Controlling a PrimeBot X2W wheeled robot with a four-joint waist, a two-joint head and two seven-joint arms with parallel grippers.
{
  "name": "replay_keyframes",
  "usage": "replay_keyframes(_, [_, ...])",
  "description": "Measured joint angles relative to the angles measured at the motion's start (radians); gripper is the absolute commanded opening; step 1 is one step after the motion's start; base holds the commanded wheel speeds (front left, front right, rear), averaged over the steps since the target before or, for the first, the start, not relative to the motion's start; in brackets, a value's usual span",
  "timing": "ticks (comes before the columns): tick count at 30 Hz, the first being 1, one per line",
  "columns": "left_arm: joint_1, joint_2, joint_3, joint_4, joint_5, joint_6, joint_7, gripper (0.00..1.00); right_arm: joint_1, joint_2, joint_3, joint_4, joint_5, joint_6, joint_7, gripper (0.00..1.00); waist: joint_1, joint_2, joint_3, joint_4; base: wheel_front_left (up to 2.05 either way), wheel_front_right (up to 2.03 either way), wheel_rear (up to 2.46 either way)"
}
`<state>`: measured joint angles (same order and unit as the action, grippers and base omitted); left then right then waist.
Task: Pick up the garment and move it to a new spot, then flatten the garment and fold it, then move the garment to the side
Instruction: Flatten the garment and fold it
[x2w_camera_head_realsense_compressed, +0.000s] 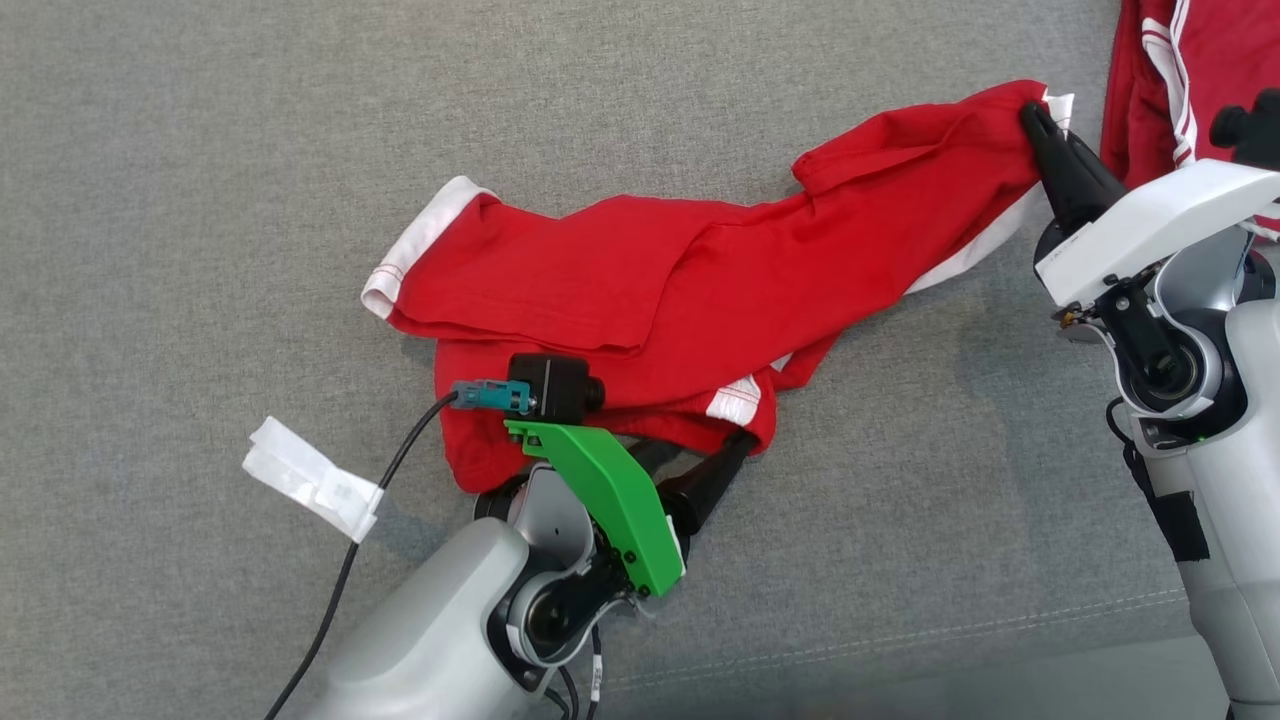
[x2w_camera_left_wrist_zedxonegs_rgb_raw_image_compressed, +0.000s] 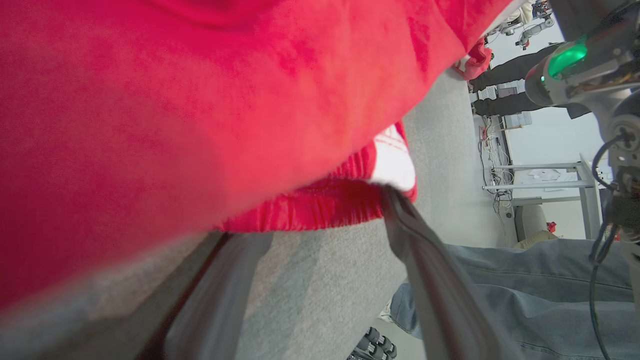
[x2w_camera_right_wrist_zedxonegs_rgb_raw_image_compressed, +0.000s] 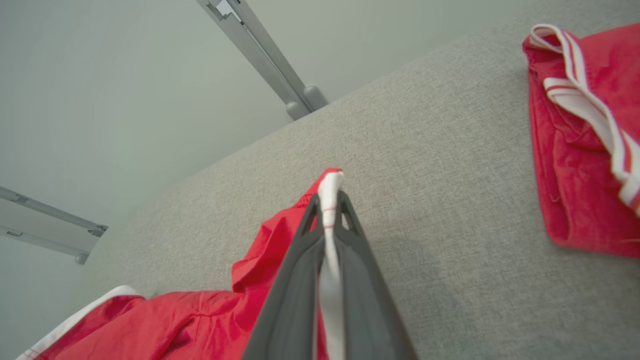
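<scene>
Garment (x2w_camera_head_realsense_compressed: 640, 290), red with white trim, lying crumpled on a grey upholstered surface (x2w_camera_head_realsense_compressed: 300, 150) and stretched from the near left to the far right. We mark the right gripper (x2w_camera_head_realsense_compressed: 1035, 115) at the garment's far right corner. Its jaws are pressed together on the white-banded edge, a strip of which runs up between the two fingers in the right wrist view. We find the left gripper (x2w_camera_head_realsense_compressed: 697, 448) at the garment's near hem, jaws spread wide and closed on nothing. In the left wrist view one finger (x2w_camera_left_wrist_zedxonegs_rgb_raw_image_compressed: 400, 220) meets the ribbed hem just beside a white patch, while the tip of the other passes beneath the red cloth. A second red garment (x2w_camera_head_realsense_compressed: 1150, 60) with white stripes lies apart at the far right edge of the surface. A black cable (x2w_camera_head_realsense_compressed: 400, 455) runs from the left wrist camera toward the near left and carries a white label (x2w_camera_head_realsense_compressed: 310, 478). Beyond the surface's edge, the left wrist view takes in a person's leg (x2w_camera_left_wrist_zedxonegs_rgb_raw_image_compressed: 525, 290) in blue jeans.
</scene>
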<state>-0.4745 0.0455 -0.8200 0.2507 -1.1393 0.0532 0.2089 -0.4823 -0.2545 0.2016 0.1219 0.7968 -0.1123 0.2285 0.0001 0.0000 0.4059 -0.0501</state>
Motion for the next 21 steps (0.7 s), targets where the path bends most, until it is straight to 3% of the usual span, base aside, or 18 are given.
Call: replay_keyframes(21, [-0.003,0.000,-0.081,-0.013,-0.026,-0.001,-0.015,1.00,0.026,-0.041,-0.045,0.054,0.000,0.011,-0.035,0.00,0.0000,0.0000,-0.046,0.074,0.00,0.00,0.00])
